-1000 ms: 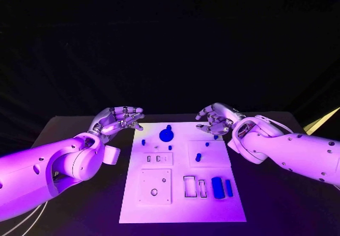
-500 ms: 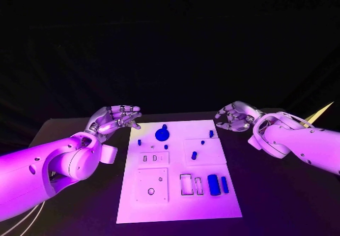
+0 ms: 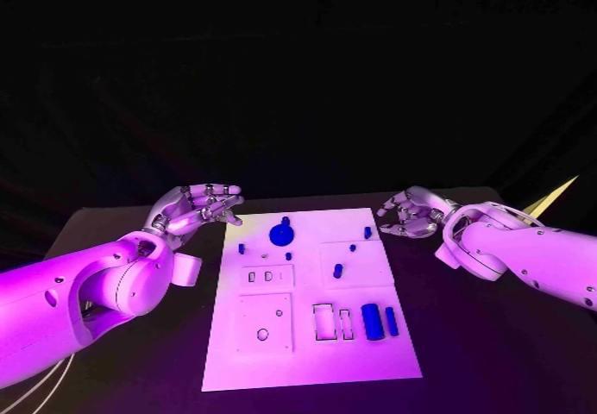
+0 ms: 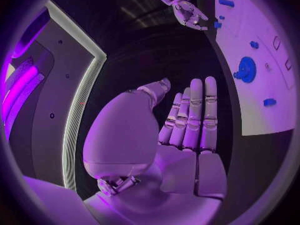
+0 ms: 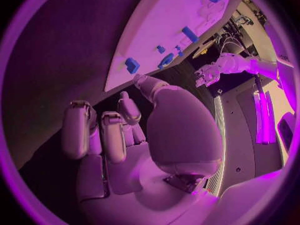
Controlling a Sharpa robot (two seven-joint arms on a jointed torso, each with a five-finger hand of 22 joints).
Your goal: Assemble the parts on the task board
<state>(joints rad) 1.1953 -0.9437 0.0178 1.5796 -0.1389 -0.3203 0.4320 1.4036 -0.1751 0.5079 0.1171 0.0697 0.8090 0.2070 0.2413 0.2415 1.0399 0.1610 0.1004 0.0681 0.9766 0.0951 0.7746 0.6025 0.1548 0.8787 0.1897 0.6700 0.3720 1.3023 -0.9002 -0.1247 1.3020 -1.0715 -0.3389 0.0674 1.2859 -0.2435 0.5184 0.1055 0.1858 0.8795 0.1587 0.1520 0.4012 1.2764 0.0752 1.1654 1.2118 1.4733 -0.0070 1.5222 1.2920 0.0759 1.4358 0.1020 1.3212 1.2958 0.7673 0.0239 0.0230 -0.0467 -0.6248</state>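
We hover the left robot hand [image 3: 199,208] and right robot hand [image 3: 414,212] empty, fingers loosely curled, either side of the flat white task board [image 3: 311,362], whose small blue plastic parts [image 3: 372,322] look light, rigid, slippery, best pinched across their sides.

I see my left hand [image 3: 197,207] hovering at the far left, palm turned inward, fingers [image 4: 190,117] held side by side and loosely curled, holding nothing. My right hand [image 3: 411,212] hangs at the far right, its fingers [image 5: 94,130] bent in toward the palm around nothing. Both white arms reach in from the sides, forearms angled toward the middle.
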